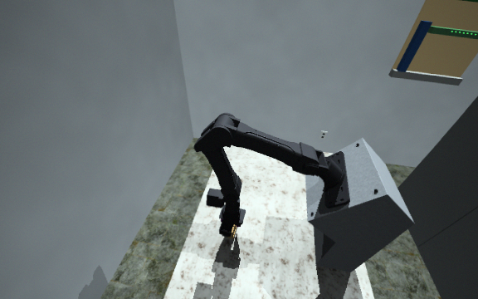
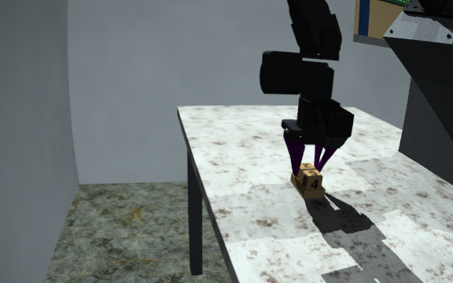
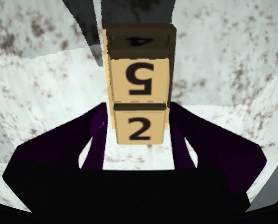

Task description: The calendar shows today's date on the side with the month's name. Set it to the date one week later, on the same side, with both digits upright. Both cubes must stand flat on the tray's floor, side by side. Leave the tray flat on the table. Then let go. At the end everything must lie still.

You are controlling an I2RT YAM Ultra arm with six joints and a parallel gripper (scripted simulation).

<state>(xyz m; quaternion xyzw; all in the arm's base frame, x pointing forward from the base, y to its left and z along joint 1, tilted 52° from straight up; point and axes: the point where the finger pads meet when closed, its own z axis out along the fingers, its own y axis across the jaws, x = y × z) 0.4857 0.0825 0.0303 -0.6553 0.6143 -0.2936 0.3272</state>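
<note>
The wooden tray [image 2: 314, 192] [image 3: 108, 80] stands on the table with two wooden cubes in a row. The nearer cube in the exterior view [image 2: 312, 173] [image 3: 140, 79] shows 5 on top and 4 on its end face. The other cube [image 2: 306, 166] [image 3: 140, 127] shows 2 on top. Only part of a digit shows on the long side; the month's name is not readable. My gripper [image 2: 307, 173] [image 3: 138, 109] is partly open and points down, its purple fingers on either side of the cube with the 2, with gaps beside it in the wrist view.
The speckled table [image 1: 285, 245] [image 2: 234, 153] has its long edge left of the tray in the exterior view. The arm's grey base block [image 1: 359, 232] stands to the right. The arm's shadow falls across the table in front of the tray.
</note>
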